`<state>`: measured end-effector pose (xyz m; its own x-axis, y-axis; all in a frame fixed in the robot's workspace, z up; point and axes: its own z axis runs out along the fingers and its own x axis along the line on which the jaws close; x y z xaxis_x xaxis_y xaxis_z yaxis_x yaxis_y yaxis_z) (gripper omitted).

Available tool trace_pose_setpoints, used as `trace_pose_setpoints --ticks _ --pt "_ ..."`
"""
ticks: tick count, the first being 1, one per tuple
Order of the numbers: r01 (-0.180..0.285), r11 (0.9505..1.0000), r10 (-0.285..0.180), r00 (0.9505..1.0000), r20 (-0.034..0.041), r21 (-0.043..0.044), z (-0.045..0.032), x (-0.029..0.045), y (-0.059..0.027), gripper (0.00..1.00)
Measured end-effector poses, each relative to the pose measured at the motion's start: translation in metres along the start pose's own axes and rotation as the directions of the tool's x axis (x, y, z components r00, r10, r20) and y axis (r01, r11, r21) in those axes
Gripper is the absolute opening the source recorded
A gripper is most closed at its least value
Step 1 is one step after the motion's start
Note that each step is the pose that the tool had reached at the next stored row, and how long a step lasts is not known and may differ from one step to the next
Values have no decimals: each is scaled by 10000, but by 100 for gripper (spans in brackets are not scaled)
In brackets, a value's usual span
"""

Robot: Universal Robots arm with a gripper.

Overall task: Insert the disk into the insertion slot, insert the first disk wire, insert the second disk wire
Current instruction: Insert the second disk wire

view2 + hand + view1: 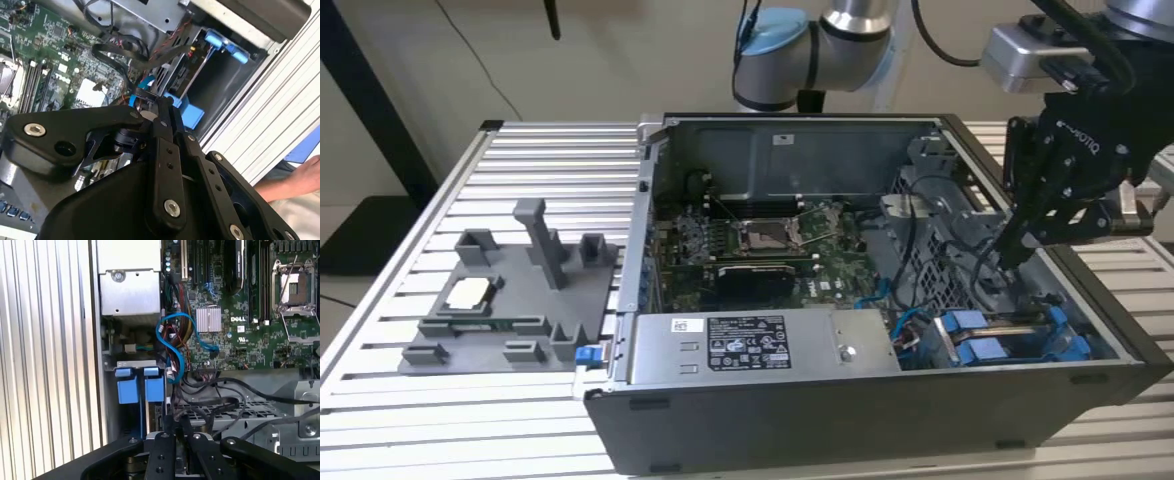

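Gripper [176, 422] clamped closed amid black cables [220, 402], just beside insertion slot [135, 364] edge; case wall [98, 340] near.

I count one open computer case [854, 420], one gripper [1005, 257] inside it, two blue tabs [127, 389] just ahead of the gripper, and one power-supply box [747, 345] and one fixture tray [460, 355] farther from it.

The flat silver-grey hard drive in its bright blue plastic carrier frame [1007, 335] stands on edge inside the grey rectangular drive cage [134, 363]. The cage sits in the corner of the open computer case [854, 430] nearest the exterior view's right. In the first wrist view, two blue tabs [154, 386] sit side by side at the cage mouth.
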<state>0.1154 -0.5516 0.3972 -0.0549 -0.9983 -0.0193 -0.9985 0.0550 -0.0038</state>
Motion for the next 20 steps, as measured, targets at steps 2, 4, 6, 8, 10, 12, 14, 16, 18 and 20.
trace_pose_setpoints --ticks 2,4,6,8,10,12,14,16,18,20 --pt "1 10000 -1 10000 5 49 0 10 94 16" --pt "2 9999 -3 10000 8 100 8 23 166 16" --pt "5 9997 -5 10000 15 232 20 38 205 16" --pt "13 9992 -14 10000 28 391 32 56 213 16" --pt "32 9987 -34 10000 36 516 44 64 213 16" --pt "56 9981 -58 10000 40 614 55 69 211 16" --pt "78 9977 -81 10000 42 666 75 72 200 16" --pt "88 9977 -91 9999 42 676 106 75 173 16" --pt "90 9976 -93 9999 43 683 142 81 140 16" --pt "90 9976 -94 9999 42 692 176 84 116 16"
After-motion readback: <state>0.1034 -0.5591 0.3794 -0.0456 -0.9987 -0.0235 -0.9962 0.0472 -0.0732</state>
